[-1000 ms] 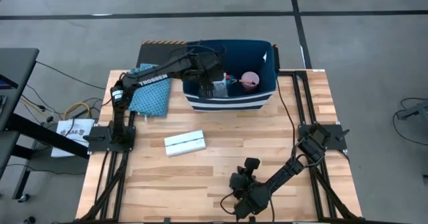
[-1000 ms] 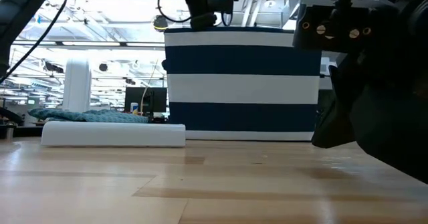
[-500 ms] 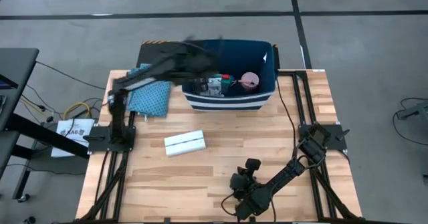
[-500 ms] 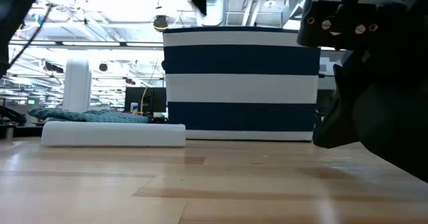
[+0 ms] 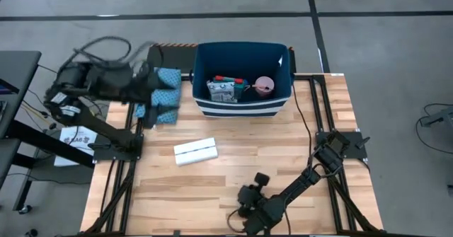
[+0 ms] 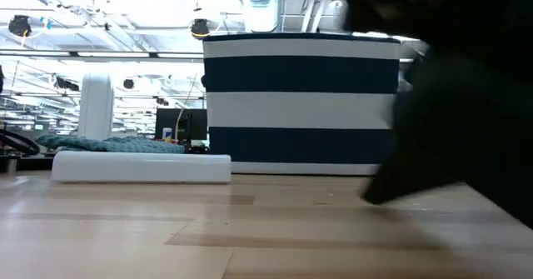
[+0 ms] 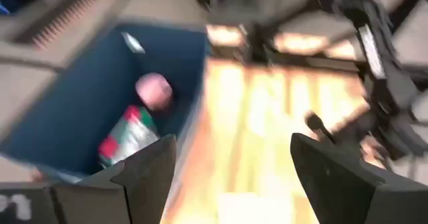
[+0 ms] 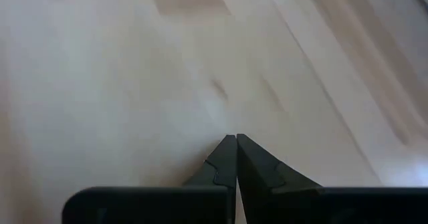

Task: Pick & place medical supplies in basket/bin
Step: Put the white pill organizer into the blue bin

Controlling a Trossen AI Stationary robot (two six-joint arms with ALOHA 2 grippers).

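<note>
Though nearby, tray (image 5: 195,151) beyond left pincer (image 5: 147,88).

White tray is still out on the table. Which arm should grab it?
Probably the left. Its gripper is open and empty by the cloth, while the right gripper is shut at the table's near edge. The tray lies roughly between them.

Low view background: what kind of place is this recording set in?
Probably a large industrial lab or warehouse hall: exposed ceiling ducting, bare concrete floor with painted lines, and the wooden table standing on it.

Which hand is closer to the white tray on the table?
The right hand, at the near edge. The left hand is high up beyond the white tray beside the cloth, farther.
</note>
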